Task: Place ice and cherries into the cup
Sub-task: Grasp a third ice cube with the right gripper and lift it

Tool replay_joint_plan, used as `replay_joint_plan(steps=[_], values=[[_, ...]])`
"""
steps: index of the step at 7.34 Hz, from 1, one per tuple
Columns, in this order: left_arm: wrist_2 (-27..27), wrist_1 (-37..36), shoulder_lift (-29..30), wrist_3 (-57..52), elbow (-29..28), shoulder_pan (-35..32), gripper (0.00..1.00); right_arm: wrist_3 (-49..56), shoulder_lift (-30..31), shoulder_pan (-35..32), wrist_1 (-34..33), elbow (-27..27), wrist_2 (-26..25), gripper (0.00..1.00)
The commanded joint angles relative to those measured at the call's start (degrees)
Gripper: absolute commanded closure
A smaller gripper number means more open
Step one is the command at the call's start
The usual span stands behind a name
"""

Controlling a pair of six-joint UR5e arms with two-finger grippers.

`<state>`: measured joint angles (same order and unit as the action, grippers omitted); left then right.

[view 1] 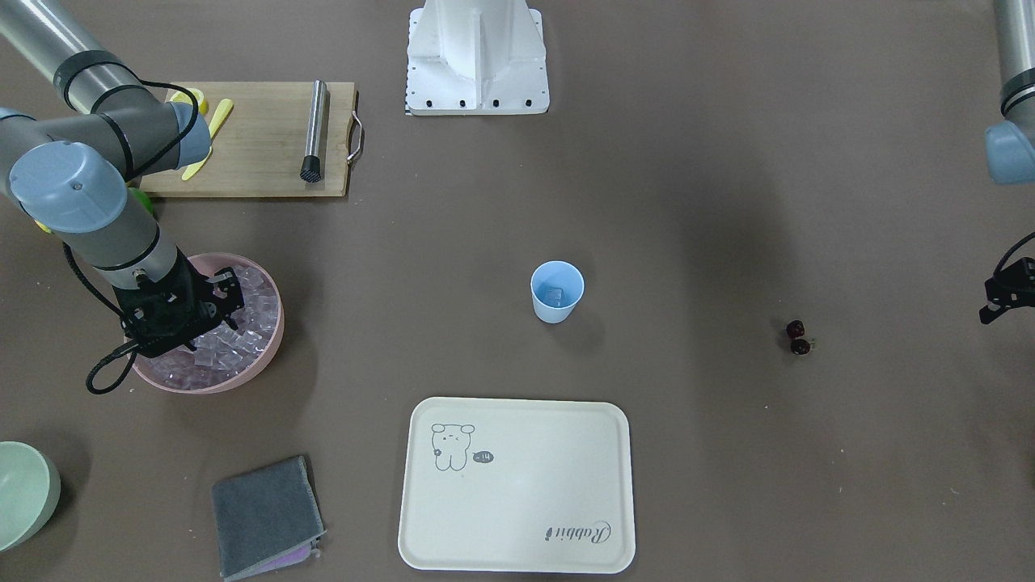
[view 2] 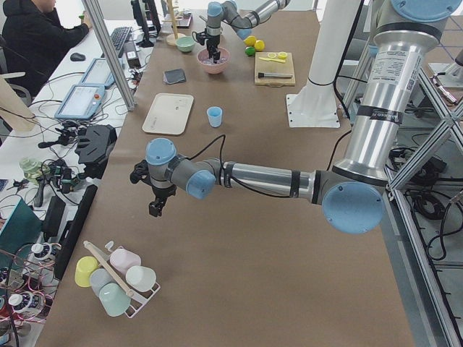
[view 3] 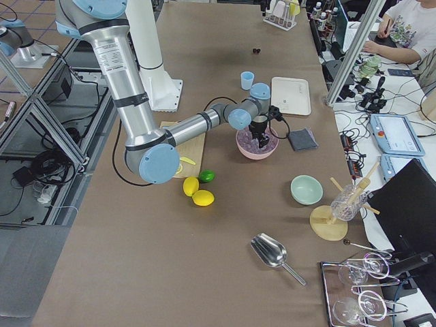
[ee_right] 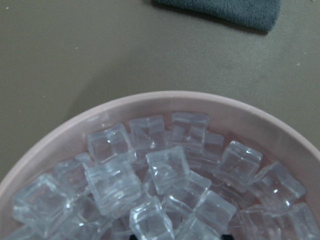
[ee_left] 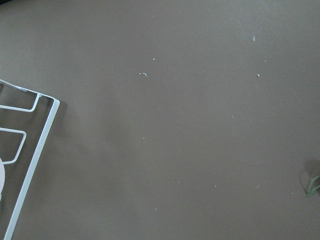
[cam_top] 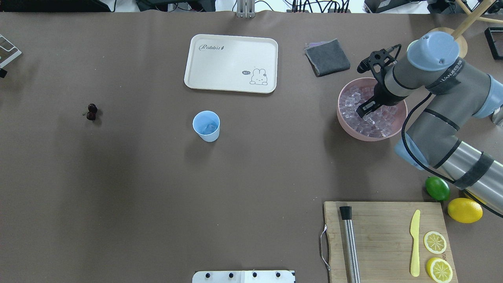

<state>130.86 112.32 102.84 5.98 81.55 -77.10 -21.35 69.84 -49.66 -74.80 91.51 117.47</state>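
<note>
The light-blue cup (view 1: 556,291) stands upright mid-table, with what looks like one ice cube in it (cam_top: 207,126). The ice (ee_right: 167,167) fills a pink bowl (cam_top: 346,129). My right gripper (cam_top: 363,112) points down into this ice. In the right wrist view only its two dark tips show at the bottom edge, apart, with a cube (ee_right: 150,220) between them. The cherries (view 1: 797,338) lie on the table far from the cup, near my left gripper (view 1: 1007,293). It hovers at the table's end, and I cannot tell whether it is open.
A cream tray (view 1: 517,485) lies in front of the cup and a grey cloth (view 1: 267,517) beside it. A cutting board (cam_top: 377,236) holds a steel muddler (cam_top: 349,247), a yellow knife and lemon slices. A lime (cam_top: 437,188), a lemon (cam_top: 465,210) and a green bowl (view 1: 24,493) are nearby.
</note>
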Motion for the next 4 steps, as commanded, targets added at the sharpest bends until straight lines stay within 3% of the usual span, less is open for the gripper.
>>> replay_joint_plan(steps=[1, 2, 4], values=[[0.0, 0.0, 0.1, 0.1, 0.0, 0.0, 0.02, 0.0, -0.1, 0.0, 0.0, 0.1, 0.0, 0.53], [0.0, 0.0, 0.1, 0.1, 0.1, 0.0, 0.02, 0.0, -0.1, -0.2, 0.0, 0.2, 0.1, 0.61], [0.0, 0.0, 0.0, 0.1, 0.0, 0.0, 0.02, 0.0, -0.1, -1.1, -2.1, 1.8, 0.6, 0.85]])
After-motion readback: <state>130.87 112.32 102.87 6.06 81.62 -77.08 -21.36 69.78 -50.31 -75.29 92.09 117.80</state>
